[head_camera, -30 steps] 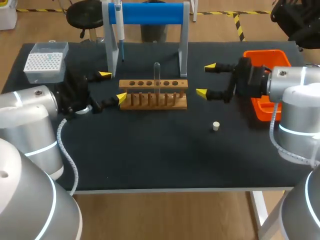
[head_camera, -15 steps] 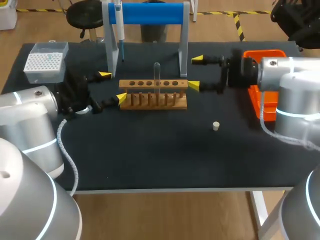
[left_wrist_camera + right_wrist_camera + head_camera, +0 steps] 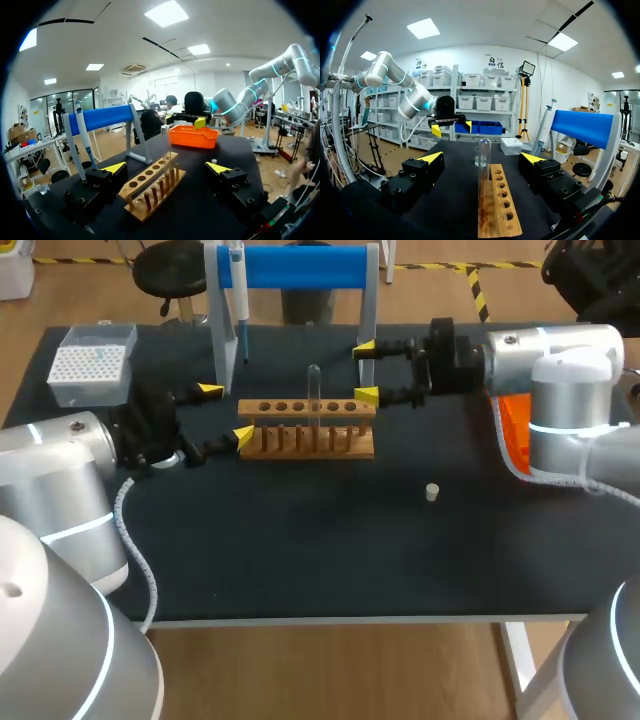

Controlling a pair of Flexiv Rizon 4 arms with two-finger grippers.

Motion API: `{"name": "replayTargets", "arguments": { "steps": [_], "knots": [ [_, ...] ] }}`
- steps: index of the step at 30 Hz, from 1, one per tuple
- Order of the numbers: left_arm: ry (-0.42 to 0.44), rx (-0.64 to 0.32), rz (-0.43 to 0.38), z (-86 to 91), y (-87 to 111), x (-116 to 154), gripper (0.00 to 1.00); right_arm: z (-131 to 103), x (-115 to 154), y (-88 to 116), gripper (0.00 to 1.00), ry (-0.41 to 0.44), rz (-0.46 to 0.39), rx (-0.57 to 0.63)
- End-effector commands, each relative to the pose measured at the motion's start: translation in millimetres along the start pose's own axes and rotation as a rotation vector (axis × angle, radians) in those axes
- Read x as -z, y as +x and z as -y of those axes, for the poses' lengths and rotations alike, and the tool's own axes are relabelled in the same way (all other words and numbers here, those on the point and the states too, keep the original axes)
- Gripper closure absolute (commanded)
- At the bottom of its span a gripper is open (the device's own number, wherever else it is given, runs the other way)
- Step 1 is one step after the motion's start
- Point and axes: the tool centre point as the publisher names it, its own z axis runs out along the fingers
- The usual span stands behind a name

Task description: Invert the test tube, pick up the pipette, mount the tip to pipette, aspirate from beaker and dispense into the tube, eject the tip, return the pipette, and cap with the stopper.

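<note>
Stage reckoning: first step pending, all items at rest

Test tube [image 3: 313, 392]: stands upside down in the wooden rack [image 3: 308, 432], about midway along it, behind the middle of the table [image 3: 300, 550]. Its closed end is uppermost. Nothing grips it.

Right gripper [image 3: 366, 371]: at the rack's right end, fingers spread wide and empty. In its wrist view the rack runs out between the fingers with the tube ahead, apart from both tips.

Left gripper [image 3: 227, 414]: at the rack's left end, fingers likewise spread and empty.

Pipette [image 3: 238, 295]: hangs on the blue-barred stand [image 3: 300, 267] near the table's far edge, behind the rack. Untouched.

Tip box [image 3: 92, 362]: far left corner of the table, close beside the left gripper.

Stopper [image 3: 432, 492]: lies loose on the table, nearer the front edge than the rack and to its right. Not on the tube.

Orange bin [image 3: 508, 425]: at the right edge, mostly hidden behind the right arm.

Progress, as judged: no step looks complete. The right gripper seems lined up for taking the tube to invert it. Fetching the pipette, mounting a tip, aspirating, dispensing, ejecting, returning and capping all remain.
</note>
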Motion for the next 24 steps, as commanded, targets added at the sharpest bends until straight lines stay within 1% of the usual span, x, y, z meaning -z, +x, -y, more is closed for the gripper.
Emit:
{"name": "replayTargets", "arguments": {
  "steps": [1,8,13,16,24],
  "knots": [
    [0.0,-0.001,0.0,-0.2,0.6,0,0.0,5,-11,-8,0.0,-0.006,-0.067,-0.007],
    [0.0,-0.001,0.0,-0.2,0.6,0,0.0,9,-27,-6,0.0,0.004,-0.092,-0.037],
    [0.0,-0.001,0.0,-0.2,0.6,0,0.0,13,-36,-6,0.0,0.01,-0.091,-0.056],
    [0.0,-0.001,0.0,-0.2,0.6,0,0.0,14,-41,-6,0.05,0.008,-0.09,-0.062],
    [0.0,-0.001,0.0,-0.2,0.6,0,0.0,17,-54,-8,0.13,-0.003,-0.079,-0.071]
  ]
}}
